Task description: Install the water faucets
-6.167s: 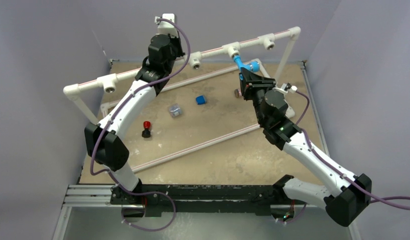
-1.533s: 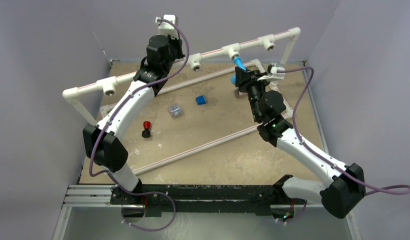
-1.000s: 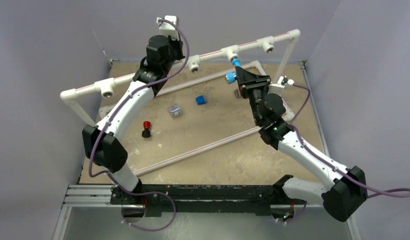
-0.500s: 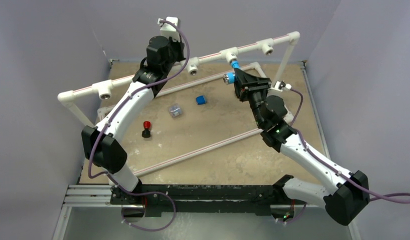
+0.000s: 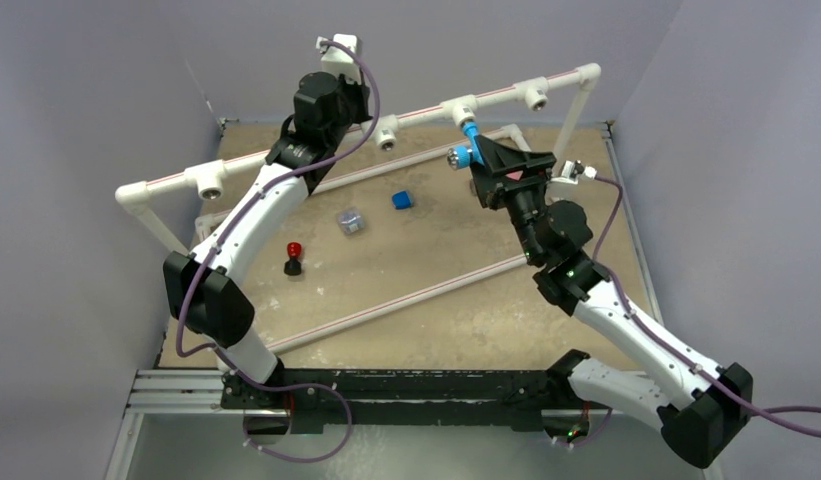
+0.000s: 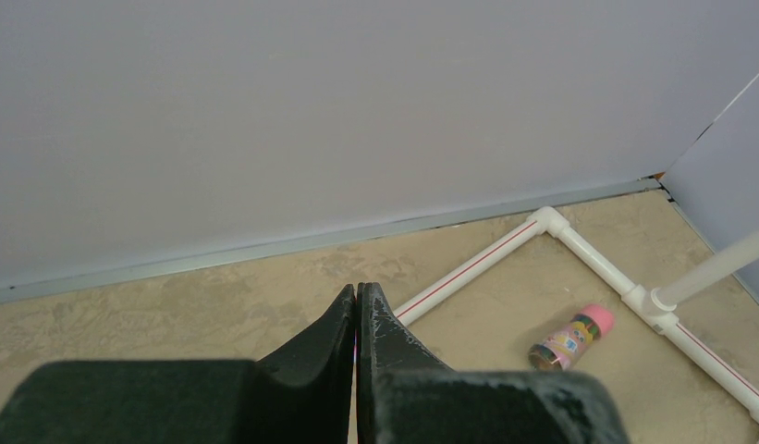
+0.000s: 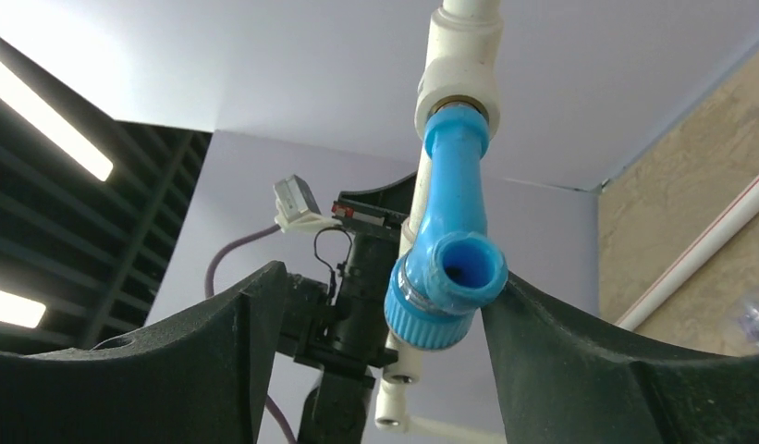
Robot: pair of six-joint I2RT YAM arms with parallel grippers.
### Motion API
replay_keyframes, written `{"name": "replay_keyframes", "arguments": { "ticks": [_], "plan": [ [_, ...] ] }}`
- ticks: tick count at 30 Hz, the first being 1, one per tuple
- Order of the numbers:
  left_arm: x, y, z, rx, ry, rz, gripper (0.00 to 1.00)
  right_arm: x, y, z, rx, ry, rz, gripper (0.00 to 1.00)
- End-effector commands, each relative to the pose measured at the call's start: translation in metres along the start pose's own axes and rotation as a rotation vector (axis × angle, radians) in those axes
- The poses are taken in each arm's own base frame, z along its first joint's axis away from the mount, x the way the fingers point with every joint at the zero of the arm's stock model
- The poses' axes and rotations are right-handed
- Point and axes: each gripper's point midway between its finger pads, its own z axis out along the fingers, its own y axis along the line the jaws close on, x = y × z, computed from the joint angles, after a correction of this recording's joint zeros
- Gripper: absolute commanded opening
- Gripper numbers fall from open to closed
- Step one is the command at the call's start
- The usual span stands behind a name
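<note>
A light-blue water faucet [image 5: 467, 143] hangs from a white tee fitting [image 5: 459, 108] on the raised pipe rail. In the right wrist view the faucet [image 7: 446, 245] sits screwed into that fitting [image 7: 459, 65], its ribbed knob end pointing down. My right gripper [image 7: 386, 282] is open, its fingers on either side of the knob end. The right finger stands at the faucet's edge and the left one is well apart. My left gripper [image 6: 357, 291] is shut with nothing visible between its fingers, up by the rail near the back wall.
More open fittings sit along the rail [image 5: 387, 132], [image 5: 208, 180], [image 5: 534, 92]. On the sandy floor lie a dark-blue cube [image 5: 402, 199], a small clear piece [image 5: 351, 221], a red-and-black part [image 5: 294, 257] and white floor pipes [image 5: 406, 295]. A pink-capped brown cylinder [image 6: 571, 339] lies by the frame corner.
My right gripper has opened and let go of the faucet, which stays in the fitting with its knob end turned to the left. The right arm drew back slightly. The left arm held still.
</note>
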Motion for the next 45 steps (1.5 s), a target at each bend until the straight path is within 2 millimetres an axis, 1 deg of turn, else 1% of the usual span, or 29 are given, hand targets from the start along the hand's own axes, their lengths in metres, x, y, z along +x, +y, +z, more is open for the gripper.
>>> {"name": "replay_keyframes", "arguments": {
  "ticks": [1, 4, 7, 10, 13, 15, 16, 17, 18, 19, 22, 23, 25, 29, 32, 35, 39, 41, 44, 45],
  "plan": [
    [0.067, -0.001, 0.0, 0.004, 0.195, 0.04, 0.0, 0.005, 0.023, -0.022, -0.07, 0.05, -0.11, 0.78],
    [0.067, -0.001, 0.0, 0.002, 0.196, 0.041, 0.0, -0.006, 0.023, -0.035, -0.104, 0.017, -0.179, 0.78],
    [0.068, 0.0, 0.0, -0.002, 0.197, 0.043, 0.0, -0.013, 0.02, -0.043, -0.109, -0.002, -0.341, 0.79],
    [0.068, 0.0, 0.0, 0.0, 0.196, 0.043, 0.0, -0.026, 0.008, -0.051, -0.046, -0.036, -0.498, 0.82],
    [0.068, 0.0, 0.001, 0.0, 0.195, 0.044, 0.0, -0.042, 0.011, -0.063, -0.043, -0.074, -0.7, 0.82],
    [0.069, -0.001, 0.001, 0.001, 0.196, 0.044, 0.0, -0.051, 0.021, -0.07, -0.067, -0.097, -0.858, 0.82],
    [0.068, -0.001, 0.001, 0.001, 0.195, 0.043, 0.0, -0.056, 0.026, -0.072, -0.078, -0.111, -0.986, 0.82],
    [0.068, -0.001, 0.001, 0.003, 0.196, 0.042, 0.0, -0.06, 0.031, -0.074, -0.084, -0.122, -1.044, 0.82],
    [0.068, -0.001, 0.001, 0.004, 0.197, 0.042, 0.0, -0.066, 0.033, -0.076, -0.08, -0.133, -1.178, 0.82],
    [0.068, -0.001, 0.001, 0.005, 0.197, 0.042, 0.0, -0.067, 0.038, -0.077, -0.092, -0.127, -1.251, 0.82],
    [0.069, -0.001, 0.001, 0.004, 0.197, 0.042, 0.0, -0.07, 0.048, -0.077, -0.154, -0.112, -1.634, 0.82],
    [0.069, -0.001, 0.002, 0.005, 0.199, 0.042, 0.0, -0.061, 0.046, -0.076, -0.197, -0.056, -1.729, 0.82],
    [0.069, -0.002, 0.002, 0.006, 0.199, 0.042, 0.0, -0.058, 0.047, -0.074, -0.238, -0.031, -1.89, 0.82],
    [0.068, -0.003, 0.002, 0.012, 0.198, 0.041, 0.0, -0.055, 0.054, -0.074, -0.332, -0.064, -2.113, 0.83],
    [0.068, -0.003, 0.002, 0.017, 0.199, 0.042, 0.0, -0.052, 0.051, -0.067, -0.372, -0.046, -2.325, 0.84],
    [0.068, -0.004, 0.001, 0.018, 0.198, 0.045, 0.0, -0.051, 0.044, -0.056, -0.364, 0.001, -2.486, 0.83],
    [0.069, -0.002, 0.002, 0.015, 0.2, 0.049, 0.0, -0.04, 0.042, -0.05, -0.441, 0.03, -2.608, 0.83],
    [0.071, -0.003, 0.003, 0.016, 0.205, 0.048, 0.0, -0.034, 0.038, -0.046, -0.474, 0.063, -2.648, 0.82],
    [0.069, -0.003, 0.004, 0.018, 0.205, 0.046, 0.0, -0.032, 0.028, -0.039, -0.469, 0.096, -2.73, 0.81],
    [0.069, -0.003, 0.004, 0.018, 0.204, 0.047, 0.0, -0.032, 0.027, -0.037, -0.462, 0.078, -2.757, 0.81]
  ]
}}
